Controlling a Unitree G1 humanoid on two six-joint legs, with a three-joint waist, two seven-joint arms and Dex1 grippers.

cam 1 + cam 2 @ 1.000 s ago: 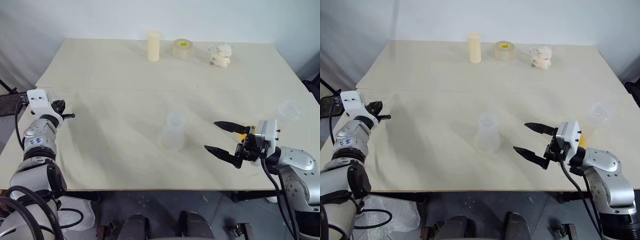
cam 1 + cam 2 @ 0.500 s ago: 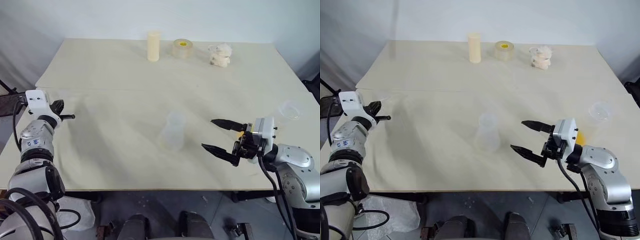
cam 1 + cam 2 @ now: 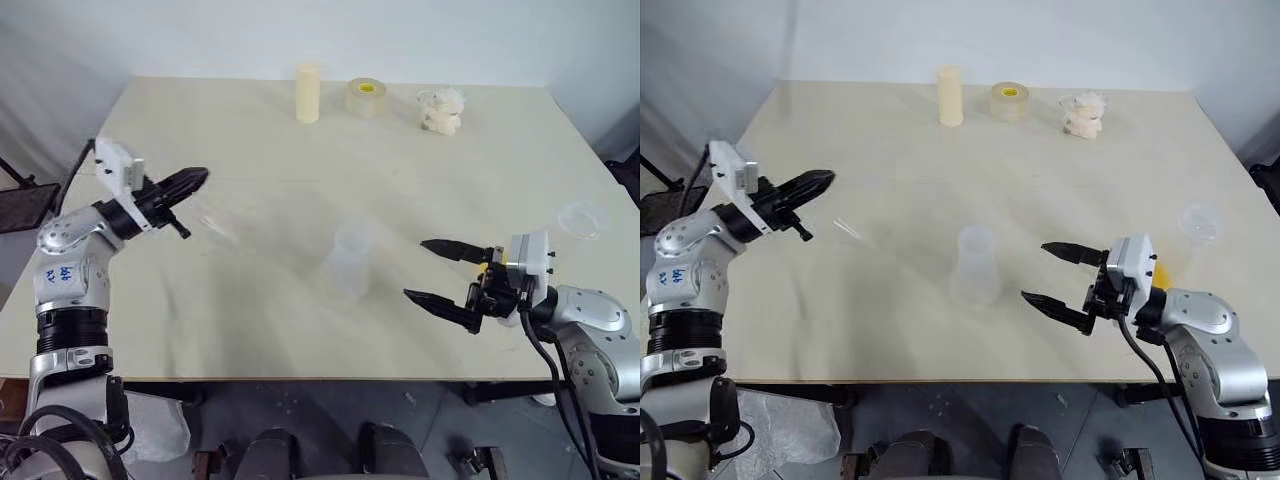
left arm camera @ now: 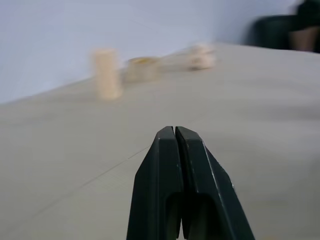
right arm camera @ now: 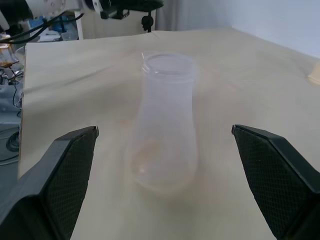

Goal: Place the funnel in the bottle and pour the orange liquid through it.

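Our right gripper (image 3: 445,272) hangs wide open beside the empty bottle (image 3: 347,262) at mid-table; left gripper (image 3: 190,181) is pinched closed on nothing. Close carelessly and we could tip that light bottle over.

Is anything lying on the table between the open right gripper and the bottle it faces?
No. Between the right gripper and the bottle the table is bare, in both eye views; the right wrist view shows the same.
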